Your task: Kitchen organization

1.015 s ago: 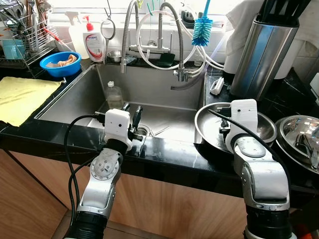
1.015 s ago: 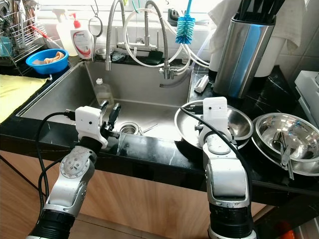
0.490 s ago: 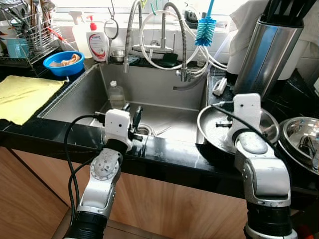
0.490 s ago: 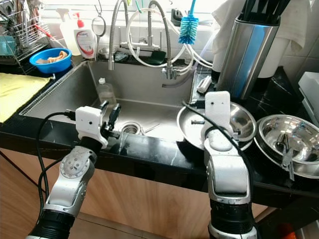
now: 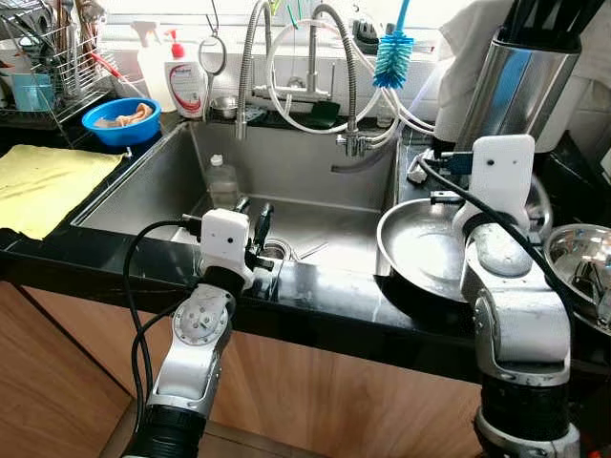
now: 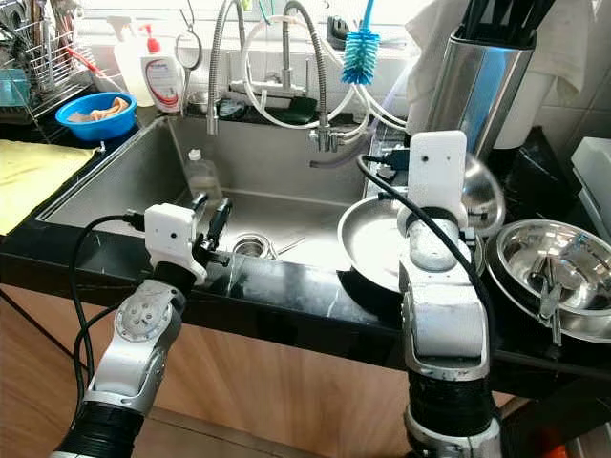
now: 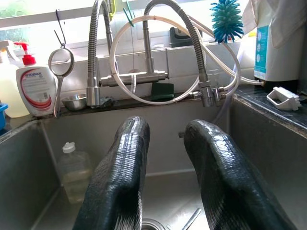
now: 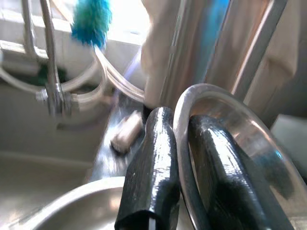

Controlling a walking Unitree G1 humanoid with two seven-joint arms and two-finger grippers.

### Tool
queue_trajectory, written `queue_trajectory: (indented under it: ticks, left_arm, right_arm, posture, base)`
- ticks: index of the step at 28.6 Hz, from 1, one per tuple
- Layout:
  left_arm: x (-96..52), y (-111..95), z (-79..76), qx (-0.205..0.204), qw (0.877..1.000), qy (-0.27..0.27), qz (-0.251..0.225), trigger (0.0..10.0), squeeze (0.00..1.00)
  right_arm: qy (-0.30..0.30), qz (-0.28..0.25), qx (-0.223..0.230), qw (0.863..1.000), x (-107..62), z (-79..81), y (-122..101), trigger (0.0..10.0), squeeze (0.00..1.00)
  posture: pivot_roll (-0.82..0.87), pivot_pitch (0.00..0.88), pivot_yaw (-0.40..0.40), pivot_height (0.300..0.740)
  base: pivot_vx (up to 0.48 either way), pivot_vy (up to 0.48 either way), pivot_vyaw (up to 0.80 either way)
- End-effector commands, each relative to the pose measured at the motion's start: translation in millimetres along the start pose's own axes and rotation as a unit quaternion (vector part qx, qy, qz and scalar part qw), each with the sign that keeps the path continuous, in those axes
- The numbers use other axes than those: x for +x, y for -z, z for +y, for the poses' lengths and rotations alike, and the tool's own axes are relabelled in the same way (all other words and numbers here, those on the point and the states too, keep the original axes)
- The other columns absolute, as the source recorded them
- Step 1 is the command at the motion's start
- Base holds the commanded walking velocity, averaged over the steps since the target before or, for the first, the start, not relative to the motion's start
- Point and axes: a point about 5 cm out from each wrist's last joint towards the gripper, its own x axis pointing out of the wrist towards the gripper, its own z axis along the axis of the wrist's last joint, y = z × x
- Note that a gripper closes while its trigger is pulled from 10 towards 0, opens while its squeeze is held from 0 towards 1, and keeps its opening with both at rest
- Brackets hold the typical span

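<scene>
The right gripper [image 8: 180, 158] pinches the rim of a steel bowl [image 8: 240, 129], lifting it tilted above the larger steel bowl [image 5: 420, 253] beside the sink [image 5: 315, 172]. The left gripper [image 7: 163, 163] hangs spread over the basin.

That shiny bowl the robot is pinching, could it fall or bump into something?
It might. The right gripper holds the steel bowl only by its thin rim, one finger inside and one outside, so the smooth metal could slip and clatter onto the wide pan just below. The bowl also hangs tilted close to the tall steel canister and the bowl of utensils, so a swing could knock them. The left gripper waits open over the sink, too far away to catch it.
</scene>
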Motion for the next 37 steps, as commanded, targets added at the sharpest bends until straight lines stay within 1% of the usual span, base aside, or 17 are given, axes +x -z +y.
queue_trajectory:
  ticks: [1,2,5,7,10,14,16,18,21,22,24,28,29,30,32,36,37]
  left_arm:
    - [1.3,1.4,1.6,-0.009,1.000,-0.002,0.006,10.0,0.00]
    - [1.3,1.4,1.6,-0.009,1.000,-0.002,0.006,10.0,0.00]
    - [1.2,1.0,1.8,-0.008,1.000,-0.003,0.004,10.0,0.00]
    - [1.5,0.1,3.1,-0.006,1.000,-0.006,0.001,10.0,0.00]
    - [1.8,-0.6,4.7,-0.004,1.000,-0.012,-0.001,10.0,0.00]
    - [2.3,-1.7,6.0,-0.004,1.000,-0.018,-0.004,10.0,0.00]
    - [2.5,-2.4,6.6,-0.004,1.000,-0.021,-0.006,10.0,0.00]
    - [1.7,-2.7,8.7,-0.004,1.000,-0.026,-0.006,10.0,0.00]
    - [1.1,-3.5,10.4,-0.004,0.999,-0.031,-0.008,10.0,0.00]
    - [0.2,-4.1,11.0,-0.004,0.999,-0.033,-0.010,10.0,0.00]
    - [-0.5,-5.0,11.2,-0.004,0.999,-0.034,-0.012,10.0,0.00]
    - [-1.5,-7.0,12.6,-0.006,0.999,-0.042,-0.021,10.0,0.00]
    - [-1.2,-8.2,13.3,-0.009,0.998,-0.051,-0.027,10.0,0.00]
    - [-0.9,-8.5,13.0,-0.009,0.998,-0.051,-0.028,10.0,0.00]
    - [-0.4,-9.1,10.0,-0.006,0.998,-0.046,-0.029,10.0,0.00]
    - [-0.6,-10.1,10.4,-0.007,0.998,-0.048,-0.032,10.0,0.00]
    - [-1.3,-10.4,12.0,-0.007,0.998,-0.052,-0.035,10.0,0.00]
  right_arm:
    - [-0.096,-0.061,0.040,0.993,-5.8,21.8,-21.0,10.0,0.00]
    - [-0.096,-0.061,0.040,0.993,-5.8,21.8,-21.0,10.0,0.00]
    - [-0.186,-0.080,0.074,0.976,-11.9,38.3,-27.6,10.0,0.00]
    - [-0.275,-0.120,0.114,0.947,-20.7,52.1,-42.3,10.0,0.00]
    - [-0.291,-0.123,0.151,0.937,-19.7,56.0,-40.6,10.0,0.00]
    - [-0.285,-0.105,0.122,0.945,-11.0,60.1,-18.2,10.0,0.00]
    - [-0.284,-0.101,0.127,0.945,-8.1,60.0,-11.7,10.0,0.00]
    - [-0.283,-0.105,0.157,0.940,-7.3,59.3,-10.6,10.0,0.00]
    - [-0.282,-0.112,0.149,0.941,-6.7,58.5,-3.8,10.0,0.00]
    - [-0.270,-0.130,0.088,0.950,-7.1,56.5,4.3,10.0,0.00]
    - [-0.265,-0.147,0.063,0.951,-8.1,54.5,7.3,10.0,0.00]
    - [-0.248,-0.164,0.071,0.952,-8.2,49.9,5.6,10.0,0.00]
    - [-0.218,-0.206,0.047,0.953,-9.5,43.5,0.0,10.0,0.00]
    - [-0.209,-0.216,0.045,0.953,-10.1,41.5,-0.7,10.0,0.00]
    - [-0.197,-0.212,0.049,0.956,-11.1,38.1,12.7,10.0,0.00]
    - [-0.180,-0.225,0.029,0.957,-14.0,36.4,20.9,10.0,0.00]
    - [-0.150,-0.251,-0.012,0.956,-17.3,33.0,22.7,10.0,0.00]
  posture:
    - [-0.12,0.000,0.021,0.740]
    - [-0.12,0.000,0.021,0.740]
    - [-0.12,0.000,0.021,0.740]
    - [-0.13,0.000,0.028,0.740]
    - [-0.13,0.000,0.028,0.740]
    - [-0.12,0.000,0.029,0.740]
    - [-0.12,0.000,0.029,0.740]
    - [-0.12,0.000,0.030,0.740]
    - [-0.11,0.000,0.031,0.740]
    - [-0.11,0.000,0.033,0.740]
    - [-0.11,0.000,0.035,0.740]
    - [-0.11,0.000,0.037,0.740]
    - [-0.12,0.000,0.038,0.740]
    - [-0.12,0.000,0.038,0.740]
    - [-0.11,0.000,0.038,0.740]
    - [-0.10,0.000,0.037,0.740]
    - [-0.10,0.000,0.038,0.740]
  base:
    - [0.000,0.000,0.00]
    - [0.000,0.000,0.00]
    - [0.000,0.000,0.00]
    - [0.000,0.000,0.00]
    - [0.000,0.000,0.00]
    - [0.000,0.000,0.00]
    - [0.000,0.000,0.00]
    - [0.000,0.000,0.00]
    - [0.000,0.000,0.00]
    - [0.000,0.000,0.00]
    - [0.000,0.000,0.00]
    - [0.000,0.000,0.00]
    - [0.000,0.000,0.00]
    - [0.000,0.000,0.00]
    - [0.000,0.000,0.00]
    - [0.000,0.000,0.00]
    - [0.000,0.000,0.00]
